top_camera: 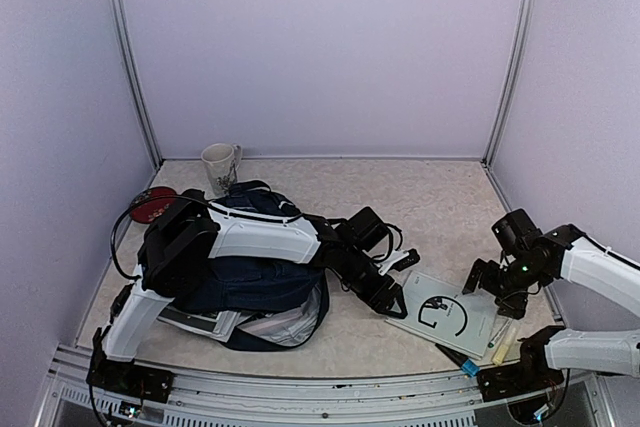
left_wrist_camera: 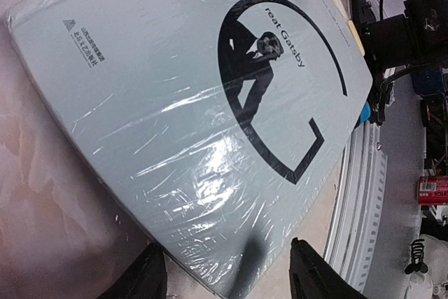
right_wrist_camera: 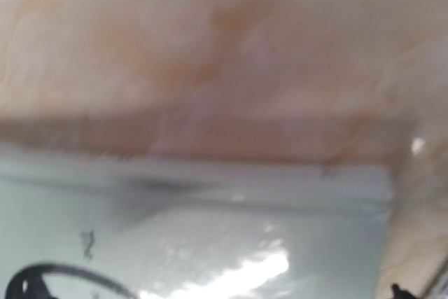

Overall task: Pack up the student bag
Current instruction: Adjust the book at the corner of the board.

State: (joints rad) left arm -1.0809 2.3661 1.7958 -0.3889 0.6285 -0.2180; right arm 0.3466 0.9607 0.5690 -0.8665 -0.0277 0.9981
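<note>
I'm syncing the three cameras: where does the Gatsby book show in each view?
Top external: the book lies flat, lower right of centre.
Left wrist: the book fills most of the frame, cover up.
Right wrist: the book, blurred, fills the lower part.
Shared landmark: the black ring on its cover, seen in all three.

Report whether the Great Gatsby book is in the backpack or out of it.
Out. The book lies flat on the table, right of the student bag, with the open left gripper at its edge.
</note>
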